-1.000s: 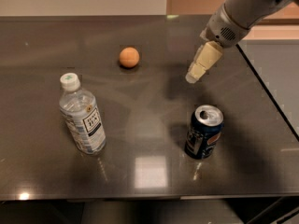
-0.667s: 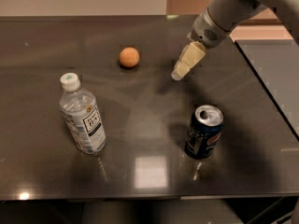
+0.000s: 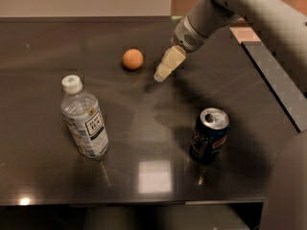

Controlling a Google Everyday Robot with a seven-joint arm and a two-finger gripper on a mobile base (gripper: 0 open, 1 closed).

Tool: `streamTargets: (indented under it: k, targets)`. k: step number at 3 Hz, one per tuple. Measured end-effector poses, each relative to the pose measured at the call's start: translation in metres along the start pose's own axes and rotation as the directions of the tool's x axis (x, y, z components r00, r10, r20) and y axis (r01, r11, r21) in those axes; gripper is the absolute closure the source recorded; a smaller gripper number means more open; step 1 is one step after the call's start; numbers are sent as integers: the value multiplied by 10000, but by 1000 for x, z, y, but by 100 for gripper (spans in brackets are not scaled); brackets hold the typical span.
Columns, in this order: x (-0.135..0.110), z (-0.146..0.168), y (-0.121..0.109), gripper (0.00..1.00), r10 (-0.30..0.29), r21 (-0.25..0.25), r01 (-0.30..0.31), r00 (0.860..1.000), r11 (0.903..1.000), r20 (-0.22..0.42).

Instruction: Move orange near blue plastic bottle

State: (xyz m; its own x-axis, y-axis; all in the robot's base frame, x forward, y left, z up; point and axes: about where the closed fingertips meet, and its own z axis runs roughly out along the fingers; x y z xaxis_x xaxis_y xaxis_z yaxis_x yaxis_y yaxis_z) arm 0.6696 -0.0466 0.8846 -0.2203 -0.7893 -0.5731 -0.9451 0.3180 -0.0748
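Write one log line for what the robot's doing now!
pincer: beside orange, not touching | orange: not yet near blue plastic bottle | next: probably grasp orange

Dark can (image 3: 209,136) upright, top opened, at 4 o'clock on glossy desk (image 3: 48,42); 5 o'clock of pincer (image 3: 159,76), well apart.

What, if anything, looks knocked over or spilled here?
Nothing stands out. The blue plastic bottle and soda can stand upright, the orange looks whole, no spill shows, and the end effector hovers beside the orange.
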Motion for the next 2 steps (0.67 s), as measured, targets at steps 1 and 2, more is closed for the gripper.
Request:
streamTargets:
  k: [1, 2]
  targets:
    - [-18, 24, -9, 0, 23, 103, -26, 9996, 9999, 280]
    - [-36, 42, -15, 0, 23, 209, -32, 9989, 9998, 463]
